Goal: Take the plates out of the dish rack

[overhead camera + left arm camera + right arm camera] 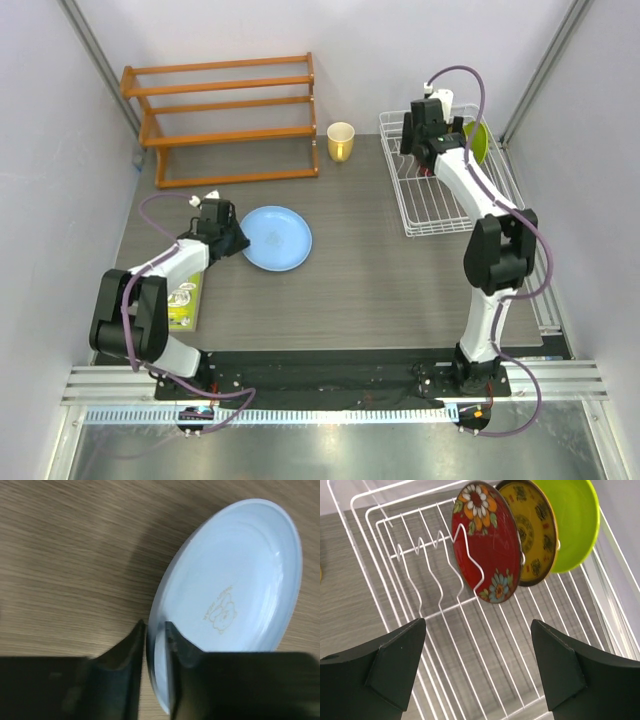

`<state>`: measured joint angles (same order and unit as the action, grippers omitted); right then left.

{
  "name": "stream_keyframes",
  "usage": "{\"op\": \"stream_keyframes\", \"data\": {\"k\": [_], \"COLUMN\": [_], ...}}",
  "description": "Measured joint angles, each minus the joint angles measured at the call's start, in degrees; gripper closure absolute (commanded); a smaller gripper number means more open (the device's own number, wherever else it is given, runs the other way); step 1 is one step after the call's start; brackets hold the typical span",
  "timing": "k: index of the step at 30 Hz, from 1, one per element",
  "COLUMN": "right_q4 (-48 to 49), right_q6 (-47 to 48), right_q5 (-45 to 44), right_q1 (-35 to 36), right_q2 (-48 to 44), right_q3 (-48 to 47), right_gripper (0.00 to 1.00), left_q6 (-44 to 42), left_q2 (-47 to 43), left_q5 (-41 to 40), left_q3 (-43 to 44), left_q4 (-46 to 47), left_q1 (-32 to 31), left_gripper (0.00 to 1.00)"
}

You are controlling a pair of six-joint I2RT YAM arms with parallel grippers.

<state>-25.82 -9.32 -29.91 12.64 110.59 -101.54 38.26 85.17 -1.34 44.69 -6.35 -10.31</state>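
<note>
The large light blue plate (275, 238) lies on the table left of centre. My left gripper (233, 240) is shut on its left rim; in the left wrist view the fingers (155, 625) pinch the rim of the plate (235, 580). The white wire dish rack (440, 205) stands at the back right. In the right wrist view the red patterned plate (485, 535), the yellow-brown patterned plate (532, 530) and the lime green plate (570, 520) stand upright in the rack (520, 645). My right gripper (477, 625) is open and empty above the rack (425, 150).
An orange wooden shelf rack (225, 115) stands at the back left. A yellow cup (341, 141) stands between it and the dish rack. A yellow-green packet (185, 300) lies beside my left arm. Walls close in on both sides.
</note>
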Motion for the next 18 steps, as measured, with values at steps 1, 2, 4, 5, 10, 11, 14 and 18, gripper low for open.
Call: {"op": "stream_keyframes", "data": {"k": [1, 2, 4, 5, 10, 11, 14, 18], "right_q4": [0.0, -0.2, -0.2, -0.3, -0.8, -0.8, -0.8, -0.8], "right_q6": [0.3, 0.9, 1.9, 2.4, 5.7, 6.3, 8.1, 9.3], "right_q5": [0.0, 0.0, -0.3, -0.6, -2.6, -2.8, -2.9, -2.3], "right_q1": [-0.1, -0.4, -0.7, -0.9, -1.8, -2.1, -3.2, -5.2], "right_q2": [1.3, 3.1, 6.3, 8.0, 15.1, 16.4, 19.3, 21.3], "right_q3": [-1.2, -3.0, -6.3, -8.2, -15.9, -17.4, -20.3, -22.5], "right_gripper": [0.09, 0.09, 0.08, 0.09, 0.09, 0.09, 0.09, 0.10], "left_q6": [-0.4, -0.9, -1.4, -1.6, -1.7, -1.8, -2.5, -2.8], "left_q2": [0.3, 0.6, 1.0, 1.1, -0.6, -1.5, -4.7, -7.7], "left_q5": [-1.3, -2.3, -4.4, -5.4, -9.2, -9.7, -10.7, -10.5], "left_q3": [0.2, 0.3, 0.3, 0.3, 0.3, 0.3, 0.4, 2.1], "left_q4": [-0.6, -1.2, -2.6, -3.5, -6.1, -6.6, -7.2, -7.5], "left_q1": [-0.1, -0.1, -0.1, -0.1, -0.1, -0.1, -0.1, -0.1], "left_gripper": [0.52, 0.42, 0.25, 0.23, 0.19, 0.18, 0.18, 0.17]}}
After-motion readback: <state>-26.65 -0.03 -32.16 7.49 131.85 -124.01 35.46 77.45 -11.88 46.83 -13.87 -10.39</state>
